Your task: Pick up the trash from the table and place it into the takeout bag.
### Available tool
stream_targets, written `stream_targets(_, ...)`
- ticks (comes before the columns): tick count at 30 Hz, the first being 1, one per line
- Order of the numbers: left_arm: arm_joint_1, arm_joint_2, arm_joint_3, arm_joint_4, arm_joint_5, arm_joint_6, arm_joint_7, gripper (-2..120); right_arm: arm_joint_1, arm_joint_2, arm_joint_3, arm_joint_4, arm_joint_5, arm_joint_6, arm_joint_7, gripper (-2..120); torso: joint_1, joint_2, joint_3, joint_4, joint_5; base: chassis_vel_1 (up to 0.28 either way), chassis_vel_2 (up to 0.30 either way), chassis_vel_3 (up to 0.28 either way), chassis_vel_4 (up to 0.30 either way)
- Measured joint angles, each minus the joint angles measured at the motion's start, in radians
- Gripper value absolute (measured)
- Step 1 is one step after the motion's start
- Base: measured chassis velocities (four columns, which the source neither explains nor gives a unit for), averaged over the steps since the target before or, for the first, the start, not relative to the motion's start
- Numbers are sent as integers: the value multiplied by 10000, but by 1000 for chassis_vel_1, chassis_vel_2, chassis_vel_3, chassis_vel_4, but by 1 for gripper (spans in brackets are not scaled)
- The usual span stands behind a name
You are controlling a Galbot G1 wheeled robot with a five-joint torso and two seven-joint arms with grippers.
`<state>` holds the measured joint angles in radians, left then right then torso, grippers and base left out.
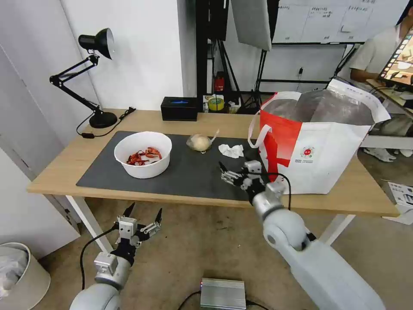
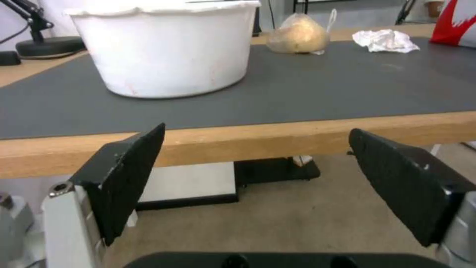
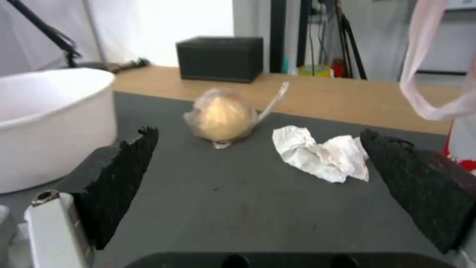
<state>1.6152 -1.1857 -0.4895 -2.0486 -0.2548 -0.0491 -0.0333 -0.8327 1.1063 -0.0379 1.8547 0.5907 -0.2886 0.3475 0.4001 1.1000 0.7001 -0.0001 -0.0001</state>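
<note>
Head view: right gripper (image 1: pixel 228 172), fingers apart, over mat near crumpled tissue (image 1: pixel 231 150); left gripper (image 1: pixel 144 215) spread, below table (image 1: pixel 64 172).

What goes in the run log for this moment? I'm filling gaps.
right gripper: open, over mat, facing tissue | left gripper: open, below table edge | bowl, bagged lump: on mat

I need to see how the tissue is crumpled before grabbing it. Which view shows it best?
The right wrist view: the tissue lies close, folds plain, between the open right claw fingers. The head view shows it small on the mat; the left wrist view shows it far off.
</note>
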Motion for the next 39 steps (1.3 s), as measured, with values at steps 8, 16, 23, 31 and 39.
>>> stream_targets(8, 92, -64, -97, -76, -4, 1, -3, 100, 1964, 634, -886, -1625, 303, -923, 1123, 100, 0, -1, 0, 3, 0, 0, 0, 0, 0)
stream_targets(16, 77, -64, -109, -9, -1, 0, -3, 100, 3469, 1451, -1368, -3809, 396, -1347, 1805, 100, 1, -1, 0, 1, 0, 0, 0, 0, 0)
stream_targets(23, 38, -55, -101, 43, -2, -11, -2, 100, 3949, 2129, -1342, -5266, 293, -1335, 1848, 100, 1, 0, 0, 2, -1, 0, 0, 0, 0)
stream_targets(31, 34, -58, -75, 108, -6, -79, 4, 100, 4144, 2674, -1206, -6371, -23, -1314, 1843, 100, 0, 0, 0, 2, 0, 0, 0, 0, 0)
stream_targets(39, 46, -75, -46, 189, -3, -214, 24, 100, 4215, 2895, -1124, -6741, -70, -1311, 1823, 100, 0, 0, -1, 1, 0, 0, 0, 0, 0)
